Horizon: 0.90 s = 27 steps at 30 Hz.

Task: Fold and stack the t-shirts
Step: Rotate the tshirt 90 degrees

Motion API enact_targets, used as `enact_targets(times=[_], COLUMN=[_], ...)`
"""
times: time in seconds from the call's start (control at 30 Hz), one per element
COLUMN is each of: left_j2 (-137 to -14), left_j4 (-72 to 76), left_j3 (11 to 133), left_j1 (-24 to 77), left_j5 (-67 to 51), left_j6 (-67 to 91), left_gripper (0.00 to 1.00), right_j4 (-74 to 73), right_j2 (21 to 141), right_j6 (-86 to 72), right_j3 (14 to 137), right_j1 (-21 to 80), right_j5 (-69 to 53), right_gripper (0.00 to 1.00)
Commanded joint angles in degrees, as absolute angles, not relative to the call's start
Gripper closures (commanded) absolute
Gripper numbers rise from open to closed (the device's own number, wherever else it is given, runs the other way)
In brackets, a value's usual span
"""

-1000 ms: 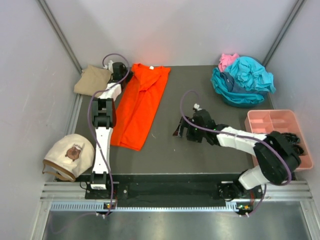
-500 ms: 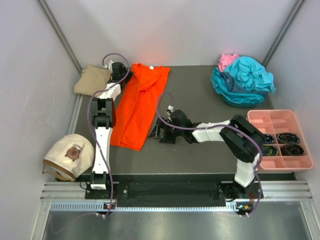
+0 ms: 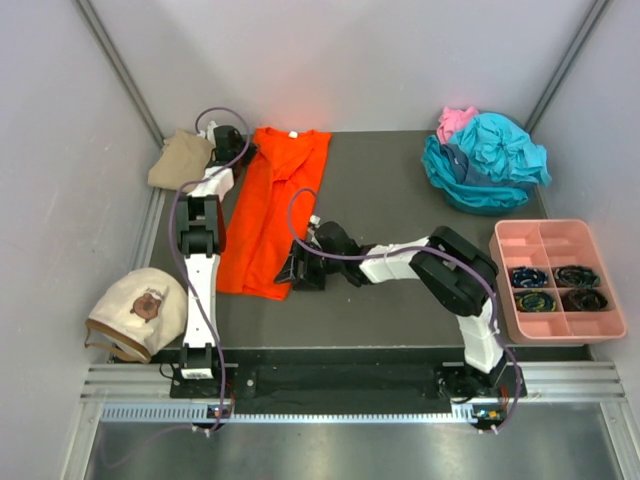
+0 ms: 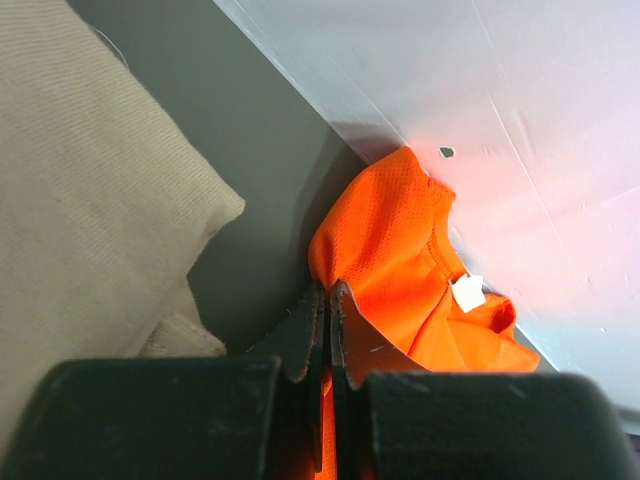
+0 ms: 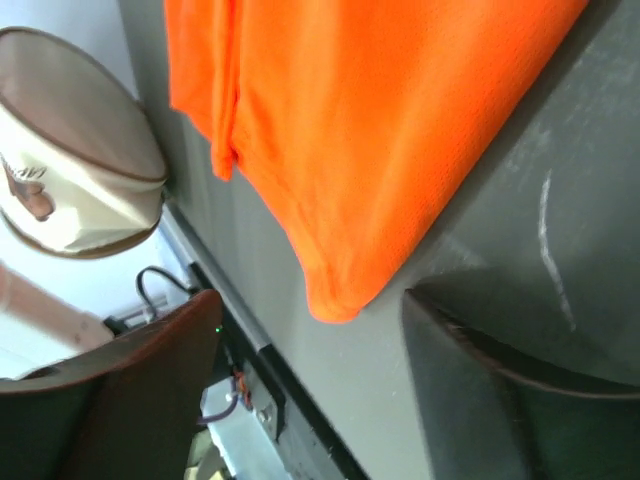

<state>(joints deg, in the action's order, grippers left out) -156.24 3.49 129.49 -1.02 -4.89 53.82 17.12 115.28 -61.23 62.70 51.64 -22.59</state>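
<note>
Orange t-shirt point(image 3: 272, 205) lies in a long strip on the dark table point(image 3: 400, 200), running from its collar at 11 o'clock down to its hem at about 8 o'clock in the overhead view. Only that view shows all the rest of the laundry. A tan t-shirt point(image 3: 182, 160) is bunched at the 10 o'clock corner, just beside the collar. A heap of teal t-shirts point(image 3: 490, 160) sits well apart at 2 o'clock, with a pink t-shirt point(image 3: 456, 120) at its far edge. A pink tray point(image 3: 548, 237) is at 4 o'clock and a cream cap point(image 3: 125, 318) lies off the table's edge at 8 o'clock. From above, the left gripper point(image 3: 243, 152) is a dark lump at the collar and its grip cannot be read. Its wrist camera settles this: the fingers point(image 4: 343, 325) are pressed together with orange cloth showing in the slit between them, pinching the shirt's shoulder edge. Tan cloth is at 9 o'clock in that frame and a white tag point(image 4: 465, 292) sits inside the neckline at 3 o'clock, against the wall point(image 4: 500, 120). The right gripper point(image 3: 293, 270) sits at the hem's near corner. Its own camera shows the fingers point(image 5: 130, 390) spread wide, one on each side of the rounded hem corner and not touching the cloth, with the cap at 10 o'clock in that frame.
</note>
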Motion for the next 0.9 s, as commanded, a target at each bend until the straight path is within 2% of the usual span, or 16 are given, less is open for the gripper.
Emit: enact_targets(times=[0.0, 0.2, 0.27, 0.3, 0.33, 0.37, 0.4, 0.87], left_j2=[-155.2, -154.7, -154.7, -154.6, -154.7, -154.7, -154.8, -153.2], left_j4=[-1.8, -1.4, -1.2, -1.2, -1.1, -0.9, -0.6, 1.8], left_j3=[126.5, 125.4, 125.2, 125.0, 124.7, 124.6, 124.1, 116.8], left_j1=[-2.1, -2.5, -2.6, -2.6, -2.5, -2.6, -2.5, -1.8], left_j5=[-3.4, -3.6, -3.9, -3.9, -4.0, -4.1, -4.3, -8.0], left_j6=[51.3, 51.2, 51.1, 51.0, 51.0, 51.0, 50.9, 51.8], left_gripper=[1.0, 1.0, 1.0, 1.0, 1.0, 1.0, 1.0, 1.0], right_j4=[14.9, 13.6, 13.6, 13.6, 13.7, 13.8, 13.6, 11.9], right_j2=[119.1, 121.4, 121.6, 121.7, 121.6, 121.7, 121.6, 110.9], right_j6=[-61.1, -60.2, -60.2, -60.2, -60.2, -60.1, -60.1, -57.0], right_j3=[64.8, 66.5, 66.4, 66.3, 66.0, 65.8, 65.3, 52.2], right_j1=[52.3, 52.1, 52.1, 52.1, 52.1, 52.1, 52.0, 50.0], right_j5=[-21.1, -20.1, -19.9, -19.8, -19.7, -19.6, -19.3, -15.3], right_gripper=[0.32, 0.51, 0.61, 0.67, 0.85, 0.97, 1.0, 1.0])
